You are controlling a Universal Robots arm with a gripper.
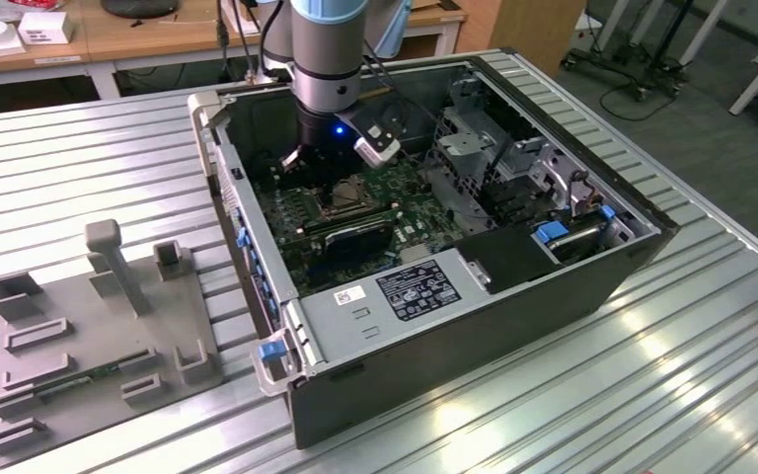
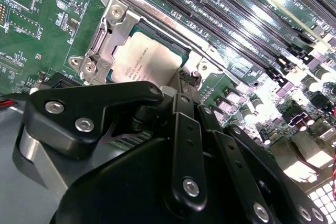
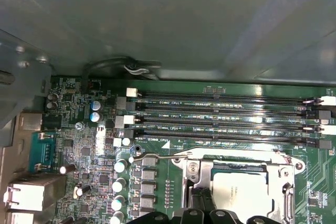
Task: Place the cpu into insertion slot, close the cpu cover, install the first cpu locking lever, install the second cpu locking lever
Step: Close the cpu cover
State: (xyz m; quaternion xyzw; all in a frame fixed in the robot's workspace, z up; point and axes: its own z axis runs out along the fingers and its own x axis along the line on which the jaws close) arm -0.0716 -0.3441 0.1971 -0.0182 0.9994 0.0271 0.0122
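The cpu (image 2: 149, 59) lies flat in the insertion slot (image 1: 348, 195) on the green board, its tan-silver top showing through the window of the cpu cover (image 2: 110, 38). The cover lies down over the chip. In the first wrist view the cpu (image 3: 239, 198) and the cover (image 3: 199, 171) sit low in the picture, and a thin wire locking lever (image 3: 157, 157) runs along the socket's side toward the capacitors. My gripper (image 2: 185, 80) is shut, its black tips down at the socket's edge beside the chip. They reach the cover's rim in the first wrist view (image 3: 202, 200).
Long black memory slots (image 3: 220, 114) run beside the socket. The open computer case (image 1: 643, 232) walls in the board, with a drive cage (image 1: 485, 148) and a black labelled shroud (image 1: 418, 286) nearby. A grey fixture plate (image 1: 90, 336) lies on the table at the exterior view's left.
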